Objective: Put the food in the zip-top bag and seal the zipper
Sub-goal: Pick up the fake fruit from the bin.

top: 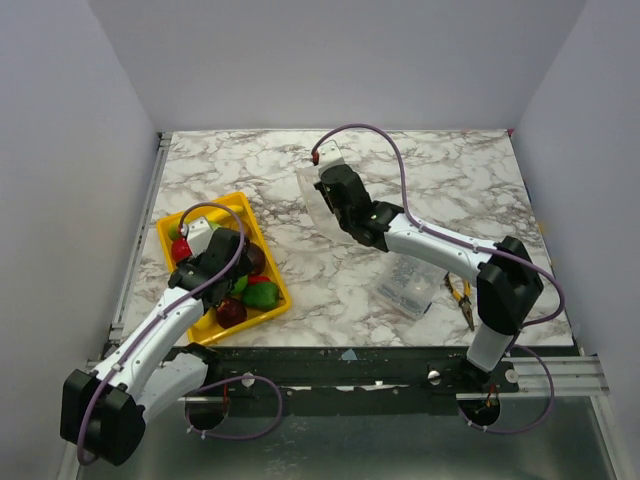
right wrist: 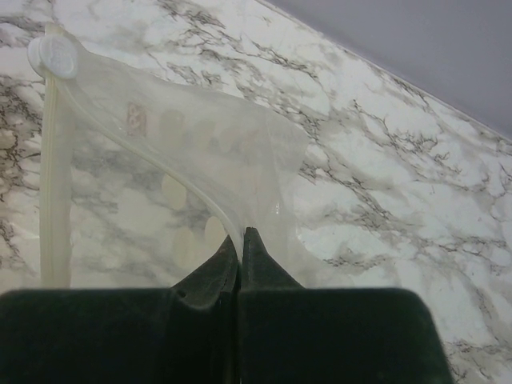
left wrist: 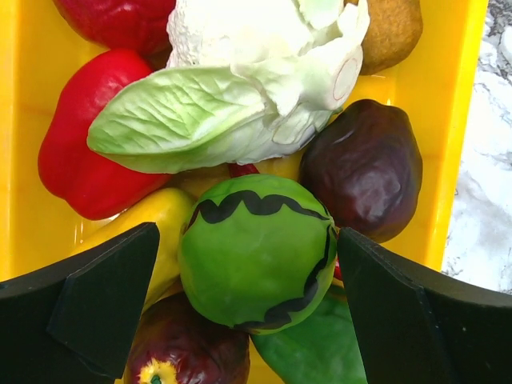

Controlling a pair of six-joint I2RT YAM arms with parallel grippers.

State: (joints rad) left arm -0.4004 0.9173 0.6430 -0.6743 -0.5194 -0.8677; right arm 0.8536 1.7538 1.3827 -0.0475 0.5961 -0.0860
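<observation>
The green striped ball (left wrist: 256, 260) sat right in the middle of the food pile, in the yellow tray (left wrist: 24, 120) on the left side of the marble table (top: 450, 190). Packed close around it were a whitish cauliflower (left wrist: 256, 32) with its pale green leaf just behind and a dark red fruit (left wrist: 364, 168) touching on the right. A red pepper (left wrist: 80, 152) lay off to the left, a yellow piece (left wrist: 156, 216) was tucked under the ball's left edge, and a green pepper (left wrist: 308, 356) sat below. And there was the left gripper (left wrist: 252, 292), low over the tray, jaws spread wide, one black finger on each side of the ball. Nothing was grasped, and whether either finger touched the ball could not be told.

Across the table, well apart from the tray, the clear zip-top bag (right wrist: 200, 152) hung from the right gripper, above the marble. The right gripper (right wrist: 240, 240) was clamped tight, fingertips pinched together on one lip of the bag's mouth. The zipper (right wrist: 53, 184) ran as a pale strip down the bag's left side in the wrist view, with a white slider (right wrist: 53, 58) at its far end and the mouth parted. Nearer the right arm's base, a clear box (top: 408, 285) stood on the marble.
</observation>
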